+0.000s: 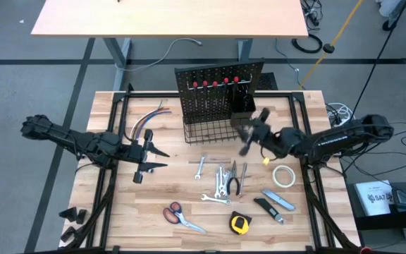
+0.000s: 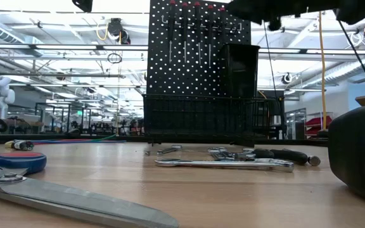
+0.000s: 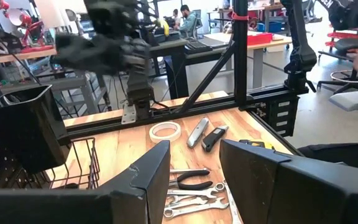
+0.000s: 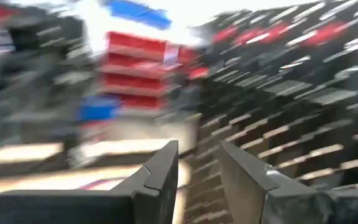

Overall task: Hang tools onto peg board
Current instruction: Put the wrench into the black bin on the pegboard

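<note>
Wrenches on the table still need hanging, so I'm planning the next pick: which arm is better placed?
Probably right: its gripper hovers empty by the peg board, well above the table. The left gripper waits farther off.

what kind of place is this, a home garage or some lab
Most likely a robotics lab or workshop: the wooden table sits in a black frame with two mounted arms, other desks stand nearby, and a person works behind.
</note>
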